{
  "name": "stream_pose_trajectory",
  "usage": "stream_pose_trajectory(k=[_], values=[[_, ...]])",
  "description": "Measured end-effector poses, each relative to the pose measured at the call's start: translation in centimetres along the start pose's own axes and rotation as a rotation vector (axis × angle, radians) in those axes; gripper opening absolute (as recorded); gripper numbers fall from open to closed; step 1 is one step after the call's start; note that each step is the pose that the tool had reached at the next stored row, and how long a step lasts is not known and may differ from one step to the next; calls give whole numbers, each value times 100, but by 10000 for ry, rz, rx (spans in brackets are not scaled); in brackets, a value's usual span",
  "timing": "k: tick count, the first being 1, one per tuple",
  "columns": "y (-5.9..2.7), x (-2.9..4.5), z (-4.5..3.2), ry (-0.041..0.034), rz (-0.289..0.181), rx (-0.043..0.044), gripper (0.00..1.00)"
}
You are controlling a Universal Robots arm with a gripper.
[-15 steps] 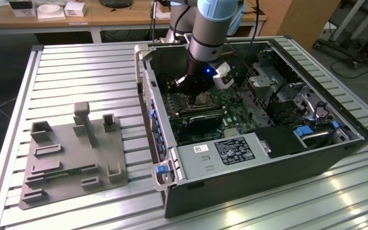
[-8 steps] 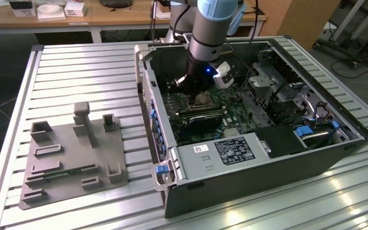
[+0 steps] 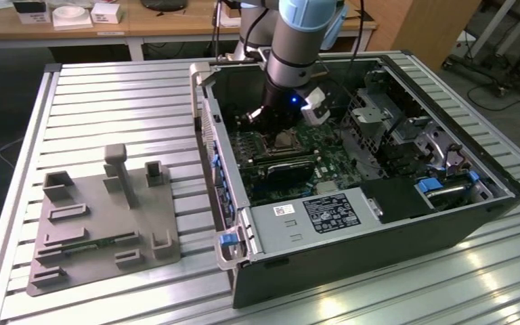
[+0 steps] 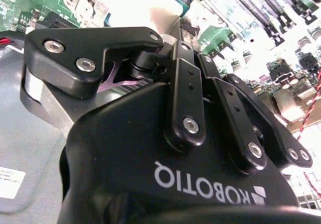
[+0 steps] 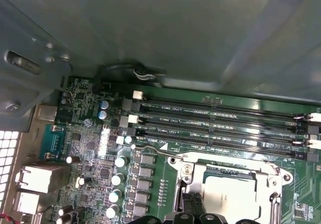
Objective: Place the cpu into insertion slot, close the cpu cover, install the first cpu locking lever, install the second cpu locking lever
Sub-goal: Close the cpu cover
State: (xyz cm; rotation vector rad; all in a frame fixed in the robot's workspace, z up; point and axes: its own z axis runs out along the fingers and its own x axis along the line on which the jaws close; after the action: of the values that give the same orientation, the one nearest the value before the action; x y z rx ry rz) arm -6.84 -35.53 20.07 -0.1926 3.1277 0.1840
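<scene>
The pincer [image 3: 273, 118] hangs close over the cpu cover [image 5: 186, 170], shut to pin the cpu [image 5: 230, 196] down; its grip I cannot tell.

Gripper [image 4: 168, 42] is seen in black, with white lettering on the body. Circuit board [image 5: 90, 143] is shown green, memory slots [image 5: 215, 128] black. Cpu [image 5: 230, 199] top is seen silvery-beige, cpu cover [image 5: 188, 170] silver. Computer case [image 3: 351, 257] is finished dark grey, its edge tab [image 3: 228, 238] blue. Table [image 3: 106, 88] is ribbed in silver slats. Fixture block [image 3: 97, 217] is moulded plain grey.
</scene>
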Motion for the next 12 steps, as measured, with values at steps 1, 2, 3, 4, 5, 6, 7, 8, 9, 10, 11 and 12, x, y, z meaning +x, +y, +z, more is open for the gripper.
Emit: stream_pose_trajectory(k=[1, 2, 3, 4, 5, 6, 7, 8, 9, 10, 11, 12], values=[[-1, 0, 3, 1, 0, 1, 10], [-1, 0, 3, 1, 0, 2, 10], [-1, 0, 3, 3, 0, 3, 10], [-1, 0, 4, 2, 0, 3, 10], [-1, 0, 2, 1, 0, 1, 10], [0, 0, -5, 0, 0, 0, 10], [1, 0, -13, -1, 0, 0, 10], [3, 0, -25, 0, 0, 0, 10], [4, 0, -33, 0, 0, 0, 10], [5, 0, -40, 0, 0, 0, 10], [5, 0, -48, 0, 0, 1, 10], [6, 0, -54, 0, 0, 0, 10]])
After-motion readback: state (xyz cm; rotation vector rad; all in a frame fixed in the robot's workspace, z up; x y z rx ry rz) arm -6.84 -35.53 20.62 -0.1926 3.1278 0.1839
